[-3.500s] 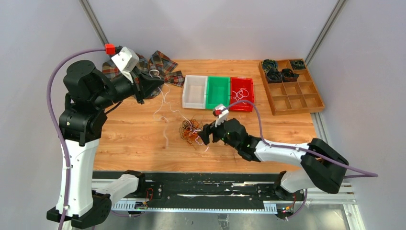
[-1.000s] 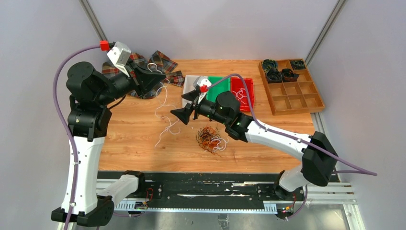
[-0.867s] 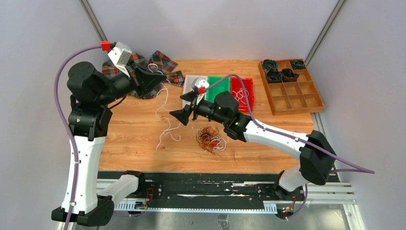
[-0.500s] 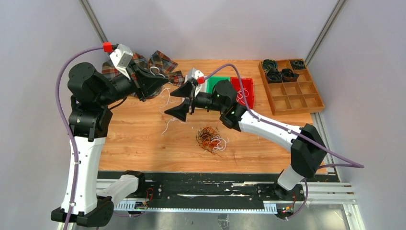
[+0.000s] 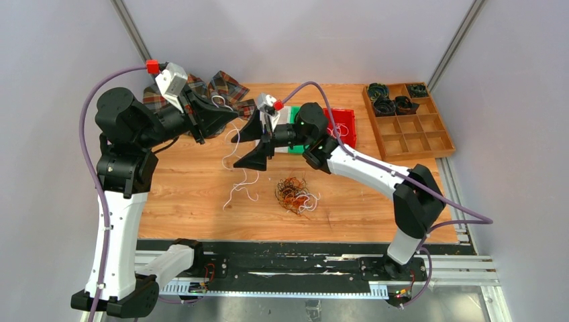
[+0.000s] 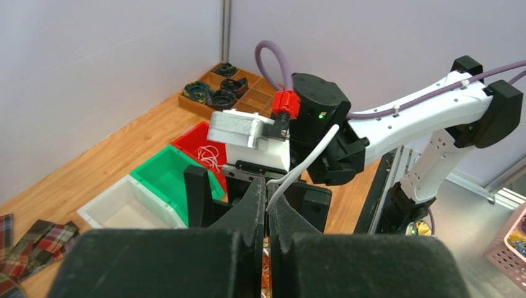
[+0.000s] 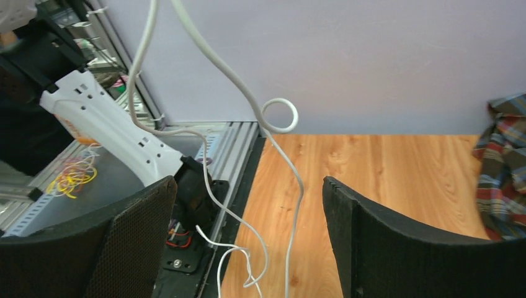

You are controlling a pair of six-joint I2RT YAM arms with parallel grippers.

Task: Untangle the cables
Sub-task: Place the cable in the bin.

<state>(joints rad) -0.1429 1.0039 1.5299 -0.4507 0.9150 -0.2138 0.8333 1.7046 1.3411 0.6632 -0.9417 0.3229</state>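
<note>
Left fingers (image 6: 251,211) clamp a white cable (image 6: 314,152), hanging free between the wide-spread right fingers (image 7: 397,248).

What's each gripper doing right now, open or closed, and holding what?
Left gripper: closed on the white cable.
Right gripper: open, gripping nothing; the white cable hangs between its jaws.
</note>
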